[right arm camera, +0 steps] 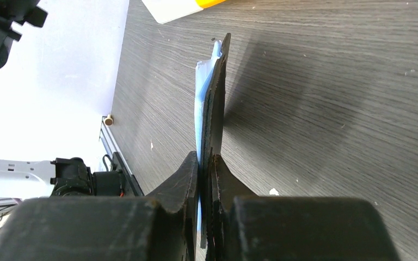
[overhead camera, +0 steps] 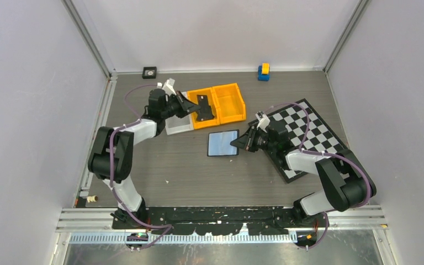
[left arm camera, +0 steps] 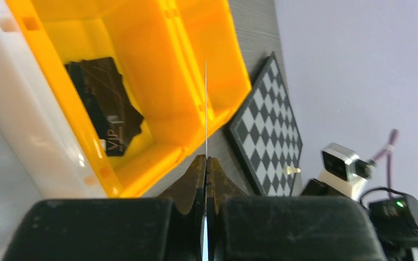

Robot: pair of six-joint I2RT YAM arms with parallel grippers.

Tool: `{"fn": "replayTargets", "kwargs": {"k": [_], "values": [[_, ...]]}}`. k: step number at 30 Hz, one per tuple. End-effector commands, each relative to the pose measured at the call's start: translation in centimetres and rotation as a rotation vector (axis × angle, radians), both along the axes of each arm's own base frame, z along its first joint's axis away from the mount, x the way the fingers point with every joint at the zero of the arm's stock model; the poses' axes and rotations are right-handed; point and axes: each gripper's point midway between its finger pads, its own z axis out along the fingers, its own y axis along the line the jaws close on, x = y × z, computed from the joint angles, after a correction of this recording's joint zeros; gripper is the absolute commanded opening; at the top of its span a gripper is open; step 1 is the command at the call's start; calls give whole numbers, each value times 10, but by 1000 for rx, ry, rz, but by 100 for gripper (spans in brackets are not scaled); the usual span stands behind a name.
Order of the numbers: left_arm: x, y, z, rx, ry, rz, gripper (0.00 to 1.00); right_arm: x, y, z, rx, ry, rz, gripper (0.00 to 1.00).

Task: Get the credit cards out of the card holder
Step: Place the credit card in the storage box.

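My left gripper (overhead camera: 190,106) (left arm camera: 206,159) is shut on one of the credit cards (left arm camera: 206,103), which shows only as a thin edge above the yellow bin (left arm camera: 158,70). Dark cards (left arm camera: 106,106) (overhead camera: 203,110), one printed "VIP", lie inside the bin's left compartment. The card holder (overhead camera: 221,143) is held open above the table and shows its pale blue inner panel. My right gripper (overhead camera: 238,142) (right arm camera: 206,155) is shut on its right edge. The right wrist view shows the holder (right arm camera: 213,98) edge-on, black outside and pale blue inside.
The yellow bin's second compartment (overhead camera: 229,102) sits to the right. A clear white tray (overhead camera: 178,127) is beside the bin. A checkerboard (overhead camera: 309,132) lies under the right arm. A small black block with a ring (overhead camera: 149,71) and a blue-yellow toy (overhead camera: 263,72) stand at the back wall.
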Motion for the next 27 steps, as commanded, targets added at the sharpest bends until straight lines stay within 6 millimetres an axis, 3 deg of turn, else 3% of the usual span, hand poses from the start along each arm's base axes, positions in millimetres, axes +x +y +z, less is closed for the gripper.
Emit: {"fn": "replayTargets", "kwargs": {"k": [1, 8, 14, 21, 24, 27], "values": [[20, 0, -29, 82, 73, 24, 0, 12, 6, 35, 31, -125, 23, 1], [45, -5, -51, 179, 99, 58, 0, 16, 9, 38, 30, -140, 39, 1], [55, 0, -56, 262, 90, 94, 1, 20, 11, 33, 15, -137, 51, 0], [58, 4, -51, 303, 63, 91, 18, 23, 12, 33, 4, -143, 53, 1], [56, 5, -42, 317, 37, 88, 29, 24, 12, 34, 4, -145, 51, 1], [45, 3, -27, 294, -15, 66, 33, 25, 11, 35, 4, -146, 42, 0]]}}
